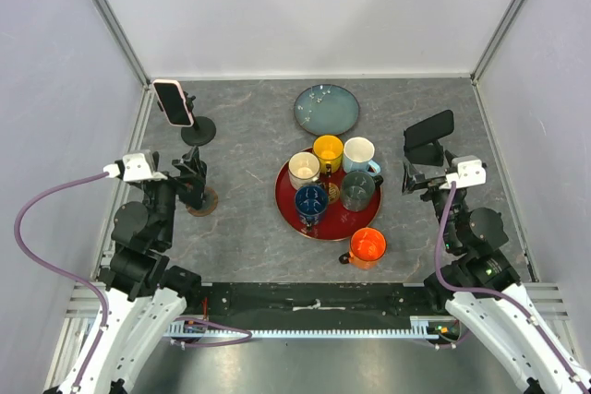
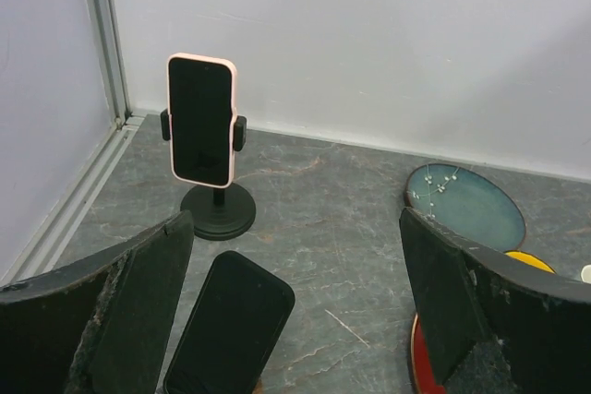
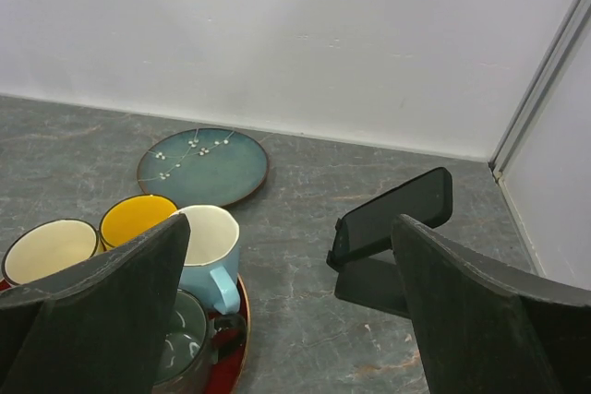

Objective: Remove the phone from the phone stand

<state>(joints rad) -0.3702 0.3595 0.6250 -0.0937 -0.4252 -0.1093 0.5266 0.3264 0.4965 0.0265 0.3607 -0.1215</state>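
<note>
Black padded fingers frame both wrist views. We see our left gripper (image 1: 196, 182) spread wide with nothing between its jaws, and our right gripper (image 1: 417, 179) just as wide and empty. A dark phone-like slab stands tilted on a round wooden base by the left gripper, over the grey stone-patterned table (image 1: 249, 237).

Nearest us in the middle, an orange mug (image 1: 367, 246) stands on the table just off the near rim of a red tray (image 1: 334, 225). On the tray sit a blue mug (image 1: 311, 200), a grey-green mug (image 1: 357, 189), a cream mug (image 1: 304, 170), a yellow mug (image 1: 328, 151) and a pale blue mug (image 1: 358, 152).

Ahead of the right gripper, a black phone (image 3: 392, 214) leans tilted on a low black prop (image 3: 369, 283). Past the tray lies a teal plate (image 1: 327, 109).

In the far left corner the pink-cased phone (image 2: 200, 120) stands upright with its screen dark. It is clamped at its sides in the phone stand (image 2: 219, 212), whose round black base rests on the table. It is well apart from both grippers.
</note>
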